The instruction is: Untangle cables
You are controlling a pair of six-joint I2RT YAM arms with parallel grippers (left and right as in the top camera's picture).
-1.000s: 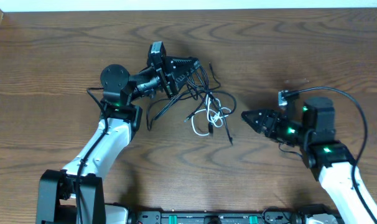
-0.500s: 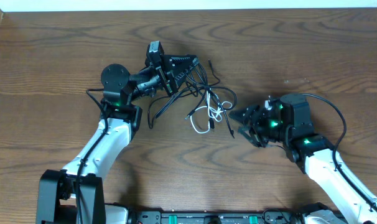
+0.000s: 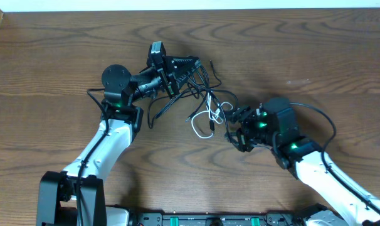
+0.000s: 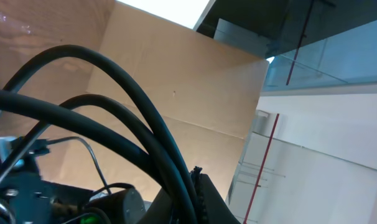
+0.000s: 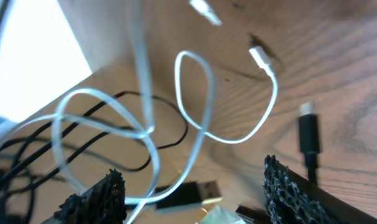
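Since the left wrist camera points up past the thick black cables in its grip at a brown panel [image 4: 195,81], I go by the overhead view for that side; there the left tool [image 3: 193,63] sits at the far edge of the tangle with its tips drawn to a point, and it is pressed together on the black cables [image 3: 199,88]. The black cables hang from it in loose loops above the wooden worktop [image 3: 303,50]; one strand trails off to the left, near the left arm. The white cable [image 3: 209,119] hangs curled at the near side of the tangle, crossing the black ones. The right tool [image 3: 234,125] is down just beside that white cable, on its right; on its own camera I see the two fingers spread wide, holding nothing, with the white loops between and beyond them. A black plug [image 5: 308,132] hangs in the air close to one finger [image 5: 288,186]; a small white plug end [image 5: 260,57] shows farther out.
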